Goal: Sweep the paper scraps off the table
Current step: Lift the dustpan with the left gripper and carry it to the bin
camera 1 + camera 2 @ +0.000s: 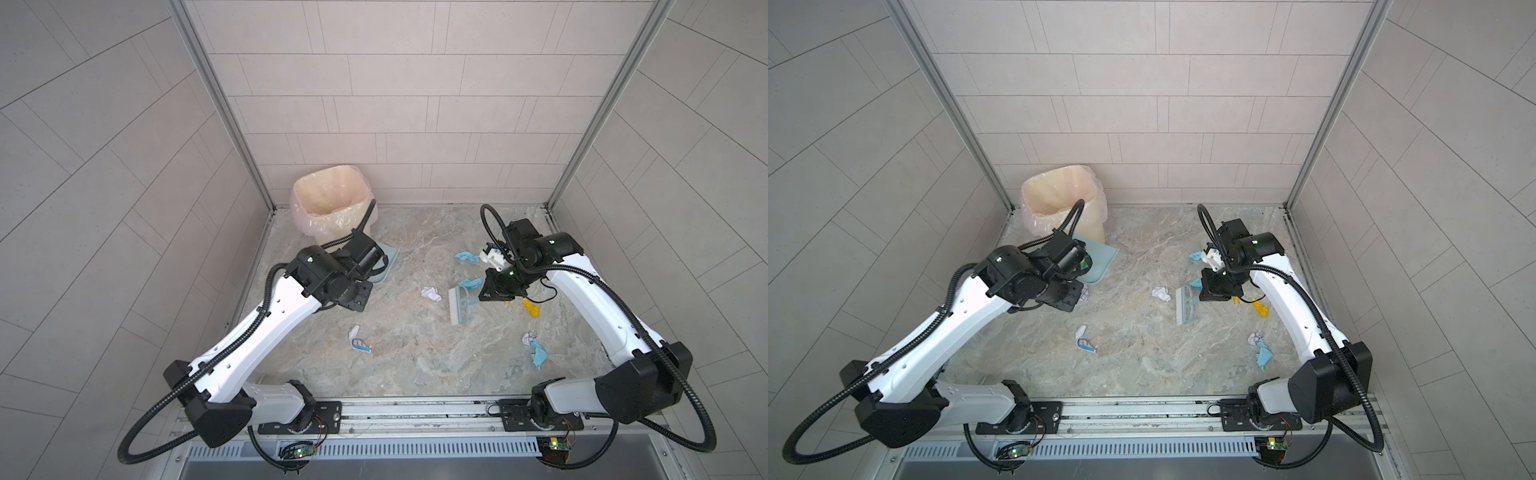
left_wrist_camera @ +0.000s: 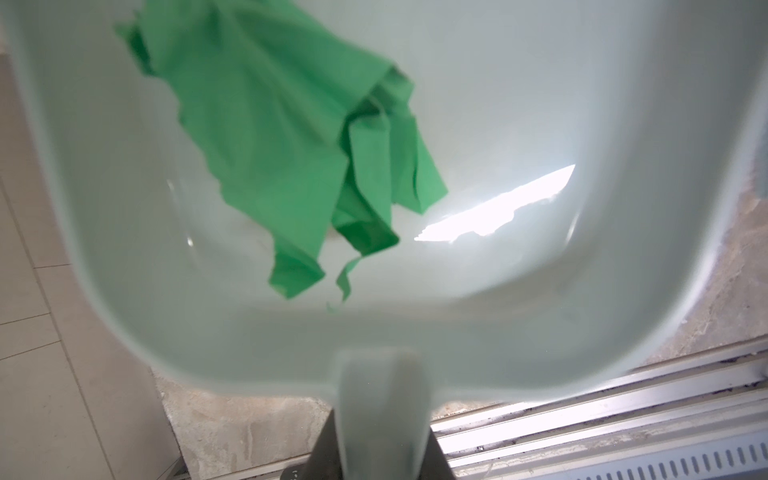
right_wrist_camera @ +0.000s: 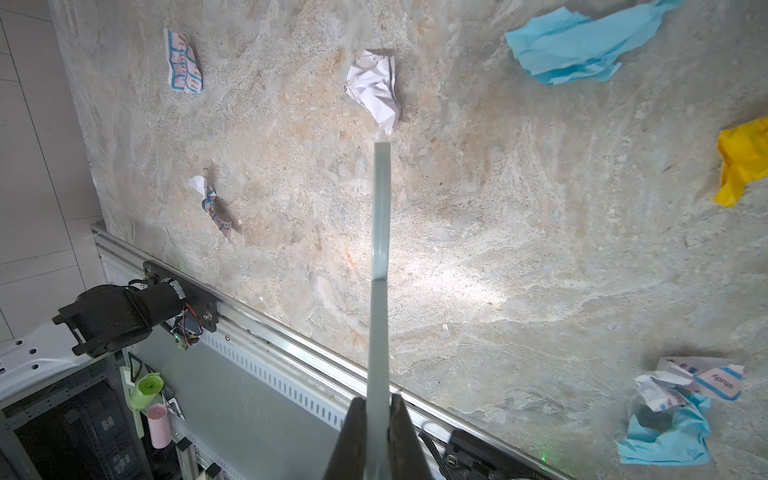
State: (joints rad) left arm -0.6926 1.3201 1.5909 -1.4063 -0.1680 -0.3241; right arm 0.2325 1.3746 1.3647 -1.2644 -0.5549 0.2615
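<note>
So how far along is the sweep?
Early. Done: one green scrap sits in the dustpan, whose handle the left hand grips. In hand: the right hand is shut on the brush, bristles near the white scrap. Left: that one plus the light blue scraps, the yellow scrap and the printed scraps, all on the table.

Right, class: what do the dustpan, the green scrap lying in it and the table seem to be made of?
Dustpan: likely plastic, pale blue-green, glossy; it shows a bright glare patch.
Green scrap: thin matt paper, with creases and torn edges.
Table: stone-look surface, veined grey-beige, fairly matt; real marble or a print, cannot tell.
</note>
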